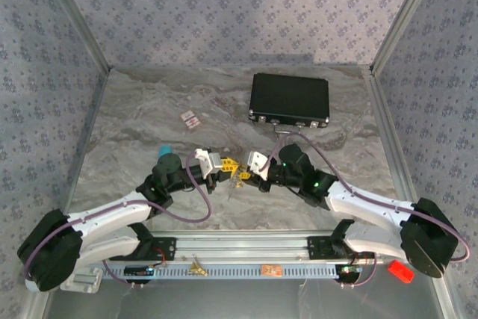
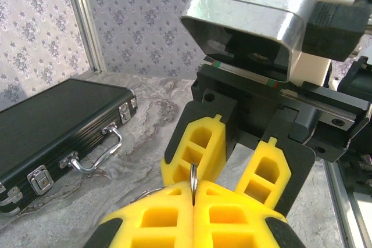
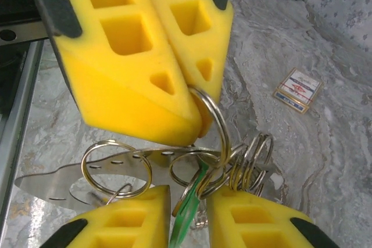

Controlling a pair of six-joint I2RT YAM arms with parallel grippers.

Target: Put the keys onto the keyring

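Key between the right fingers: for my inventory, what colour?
Bright green key, best in right wrist view.

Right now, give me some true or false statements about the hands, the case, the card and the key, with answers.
1. The left hand is shut on a ring. True.
2. The case is open. False: it is closed.
3. The right hand has its fingers apart. True.
4. The card lies on the case. False: it lies on the table, left of the case.
5. The key between the right hand's fingers is red. False: it is green.
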